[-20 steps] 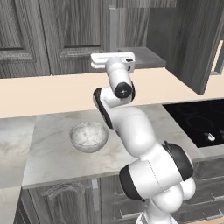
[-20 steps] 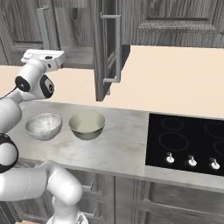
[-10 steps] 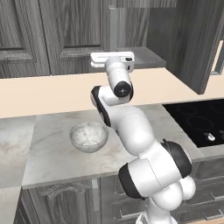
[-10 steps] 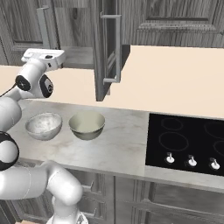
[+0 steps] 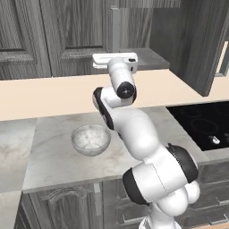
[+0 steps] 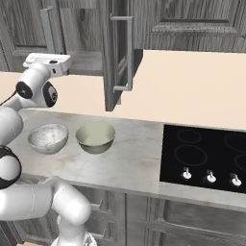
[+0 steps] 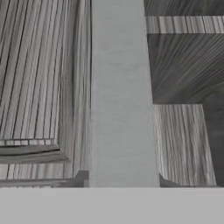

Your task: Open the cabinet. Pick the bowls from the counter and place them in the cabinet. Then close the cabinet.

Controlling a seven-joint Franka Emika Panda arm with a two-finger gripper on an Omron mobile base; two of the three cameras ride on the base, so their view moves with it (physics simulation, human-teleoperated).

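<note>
Partly done: cabinet (image 6: pixel 114 57) with one door open, gripper (image 5: pixel 114 58) at the other door's handle (image 7: pixel 120 96), its closure impossible to tell – grey bowl (image 6: pixel 47 138) at 9 o'clock of cream bowl (image 6: pixel 95 137), both on counter (image 6: pixel 132 161), unshelved.

The arm (image 5: pixel 134 129) is glossy white, built of rounded, bulging segments that swell towards a fat lower body, with dark grey bands where one segment turns against the next. A round dark cap (image 5: pixel 126 90) with a small pale centre sits on the side of the upper joint, and a similar dark disc (image 6: pixel 49 94) shows from the right base view. At the top sits a flat, boxy white hand (image 5: pixel 114 60) with a small dark mark near one end, and a thin black cable (image 6: pixel 7 99) trails from the joint.
</note>
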